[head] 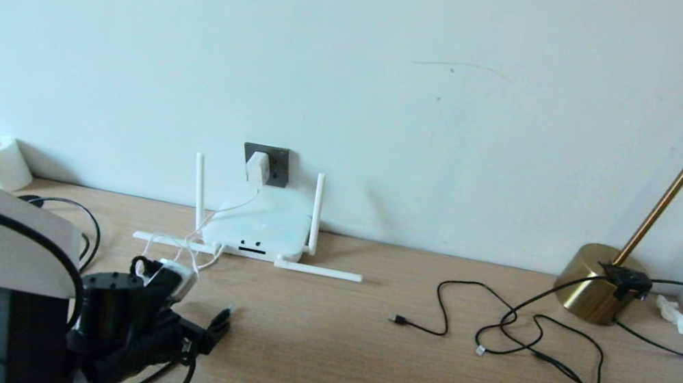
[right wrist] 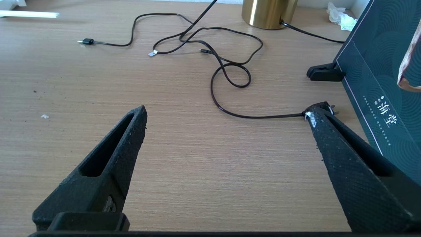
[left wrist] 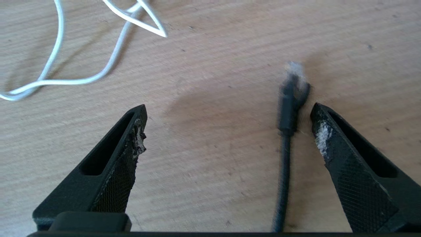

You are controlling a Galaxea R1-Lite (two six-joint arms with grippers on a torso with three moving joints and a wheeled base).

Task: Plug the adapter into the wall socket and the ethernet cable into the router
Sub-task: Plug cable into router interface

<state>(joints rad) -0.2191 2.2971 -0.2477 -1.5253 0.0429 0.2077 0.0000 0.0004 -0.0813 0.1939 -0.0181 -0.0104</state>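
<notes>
From the head view, the adapter [head: 258, 168] sits plugged into the wall socket [head: 277, 163] on the wall just above the router [head: 260, 223], its thin white cord [head: 194, 243] trailing down past the router onto the wooden desk [head: 355, 360]. The router lies flat against the wall with two antennas upright and two lying on the desk in front. The left gripper [head: 201, 327] is low over the desk at the near left, in front of the router, with the ethernet cable [head: 221, 318] end beside its tip. A brass lamp [head: 597, 283] stands far right, with thin black cables [head: 539, 335] looped before it. In the left wrist view, the left gripper [left wrist: 227, 131] has its fingers [left wrist: 131, 138] spread wide; the ethernet cable [left wrist: 287, 112] connector lies on the desk between them, close to one finger, not gripped. In the right wrist view, the right gripper [right wrist: 227, 125] hangs above bare desk with fingers wide apart, beside a dark box [right wrist: 378, 65].
</notes>
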